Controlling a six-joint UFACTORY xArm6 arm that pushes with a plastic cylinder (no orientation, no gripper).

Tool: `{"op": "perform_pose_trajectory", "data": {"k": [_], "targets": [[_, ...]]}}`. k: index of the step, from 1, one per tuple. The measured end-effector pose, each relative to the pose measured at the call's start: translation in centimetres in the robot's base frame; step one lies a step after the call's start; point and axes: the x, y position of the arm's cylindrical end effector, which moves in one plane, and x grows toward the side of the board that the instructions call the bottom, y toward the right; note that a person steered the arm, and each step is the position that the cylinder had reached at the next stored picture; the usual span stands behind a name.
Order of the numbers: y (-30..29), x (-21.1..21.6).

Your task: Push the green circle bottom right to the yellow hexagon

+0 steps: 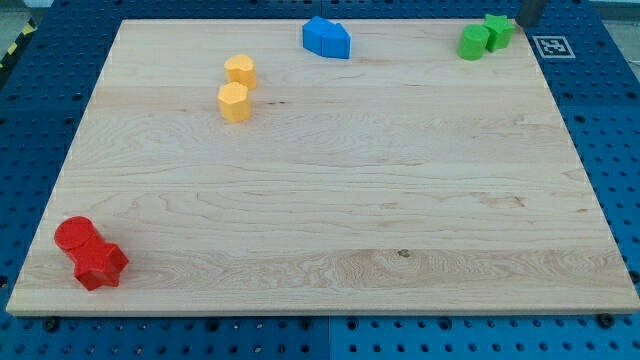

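The green circle [474,42] lies near the board's top right corner, touching a second green block [498,30] of angular shape on its upper right. The yellow hexagon [234,101] sits at the upper left, just below another yellow block [240,70] whose shape I cannot make out. My tip [521,22] shows at the view's top edge, just right of the angular green block and up-right of the green circle. Only the rod's lower end is in view.
Two blue blocks [327,38] sit together at the top middle. Two red blocks [90,252] sit together at the bottom left corner. The wooden board [330,200] lies on a blue pegboard table; a marker tag [550,45] is off its top right corner.
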Motion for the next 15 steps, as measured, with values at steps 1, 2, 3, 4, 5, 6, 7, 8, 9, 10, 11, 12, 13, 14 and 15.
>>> {"op": "perform_pose_trajectory", "data": {"k": [1, 2, 3, 4, 5, 6, 7, 8, 9, 10, 11, 12, 13, 14, 15], "targets": [[-1.5, 2.0], [-2.3, 2.1], [-2.2, 1.8], [-2.2, 1.0], [-2.7, 0.9], [-4.3, 0.9], [-4.8, 0.9], [-5.0, 1.0], [-5.9, 2.1], [-7.3, 3.7], [-9.2, 4.0], [-11.5, 4.0], [-13.3, 4.0], [-15.1, 4.2], [-16.8, 5.4]]}}
